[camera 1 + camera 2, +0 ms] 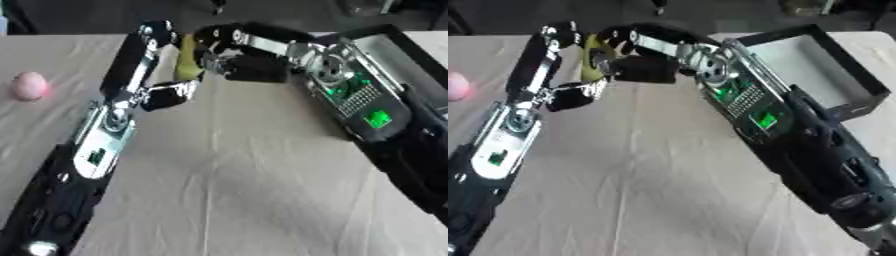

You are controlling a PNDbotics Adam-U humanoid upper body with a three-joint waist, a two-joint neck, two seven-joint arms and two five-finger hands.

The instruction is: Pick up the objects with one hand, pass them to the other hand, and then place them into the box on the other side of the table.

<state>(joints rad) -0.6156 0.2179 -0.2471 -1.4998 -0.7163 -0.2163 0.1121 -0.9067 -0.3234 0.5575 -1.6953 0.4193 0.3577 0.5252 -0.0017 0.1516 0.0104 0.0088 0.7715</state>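
An upright yellow-green object (186,62) is held above the far middle of the table, between my two hands. My left hand (149,55) reaches up from the left; its fingers curl over the object's top and its thumb sits below it. My right hand (241,60) comes in from the right, its fingers curled against the object's other side. A pink rounded object (29,86) lies on the table at the far left. The black box (815,65) stands at the far right, its grey floor bare where it shows.
A beige cloth (245,190) covers the table. My right forearm (754,110) crosses in front of the box's left side. The table's far edge runs just behind the hands.
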